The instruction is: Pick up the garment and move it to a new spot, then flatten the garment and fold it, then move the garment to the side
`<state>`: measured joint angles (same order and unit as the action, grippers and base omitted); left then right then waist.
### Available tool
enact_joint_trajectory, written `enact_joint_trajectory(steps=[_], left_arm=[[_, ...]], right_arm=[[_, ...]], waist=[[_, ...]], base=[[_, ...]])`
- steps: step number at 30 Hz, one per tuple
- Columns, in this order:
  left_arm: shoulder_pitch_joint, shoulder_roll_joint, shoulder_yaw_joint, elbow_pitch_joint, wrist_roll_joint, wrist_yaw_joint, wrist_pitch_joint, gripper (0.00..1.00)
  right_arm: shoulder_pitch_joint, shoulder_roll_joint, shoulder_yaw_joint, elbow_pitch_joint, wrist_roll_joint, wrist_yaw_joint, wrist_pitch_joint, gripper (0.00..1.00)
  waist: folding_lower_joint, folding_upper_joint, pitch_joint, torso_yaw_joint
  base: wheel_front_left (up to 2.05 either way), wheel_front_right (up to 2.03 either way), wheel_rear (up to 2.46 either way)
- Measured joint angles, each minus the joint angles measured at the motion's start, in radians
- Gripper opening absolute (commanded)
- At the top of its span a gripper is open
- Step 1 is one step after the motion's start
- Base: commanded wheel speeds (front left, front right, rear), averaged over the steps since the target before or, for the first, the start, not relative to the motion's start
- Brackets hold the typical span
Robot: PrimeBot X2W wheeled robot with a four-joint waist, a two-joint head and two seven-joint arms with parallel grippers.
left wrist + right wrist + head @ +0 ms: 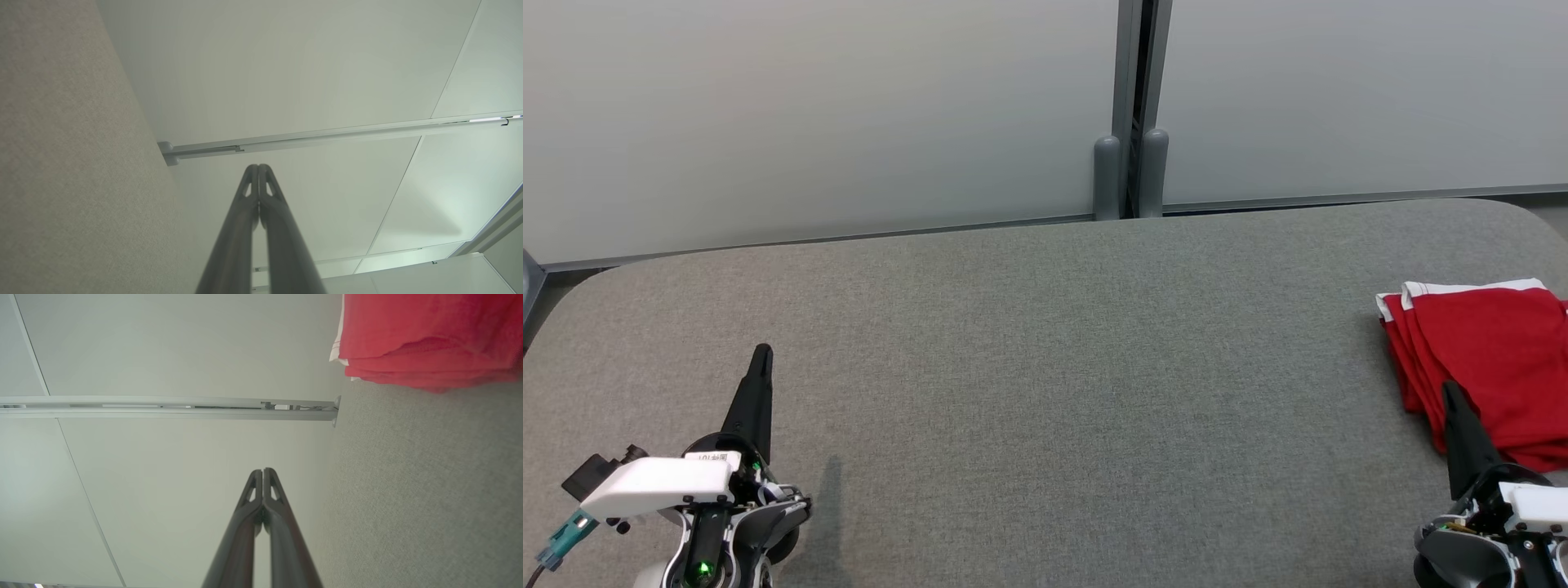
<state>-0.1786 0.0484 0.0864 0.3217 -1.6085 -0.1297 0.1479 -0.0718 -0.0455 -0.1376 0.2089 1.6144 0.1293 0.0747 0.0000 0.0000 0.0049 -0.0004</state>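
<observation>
Garment (pixel 1486 359), red with a white trim, lies folded in a neat stack of layers at the far right of a grey fabric-covered table (pixel 1045 367), partly cut off by the right edge of the head view. Left gripper (pixel 761 353) sits at the near left, well apart from the garment, its two dark fingers pressed together with nothing between them. Right gripper (pixel 1450 390) sits at the near right, its fingers also pressed together and empty; from above its tip overlaps the near edge of the garment, while its own wrist view shows the cloth off to one side of the fingers, so it does not appear to hold it. Pale wall panels (pixel 809 122) stand behind the table. Judging by the tidy fold and the place at the side, the task looks finished or nearly so, with no step plainly left
</observation>
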Motion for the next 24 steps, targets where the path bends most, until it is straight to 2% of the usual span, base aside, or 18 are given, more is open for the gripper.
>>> enact_joint_trajectory(steps=[24], left_arm=[[0.000,0.000,0.000,0.000,0.000,0.000,0.000,0.00]], right_arm=[[0.000,0.000,0.000,0.000,0.000,0.000,0.000,0.00]], waist=[[0.0000,0.0000,0.000,0.000]], base=[[0.00,0.00,0.00]])
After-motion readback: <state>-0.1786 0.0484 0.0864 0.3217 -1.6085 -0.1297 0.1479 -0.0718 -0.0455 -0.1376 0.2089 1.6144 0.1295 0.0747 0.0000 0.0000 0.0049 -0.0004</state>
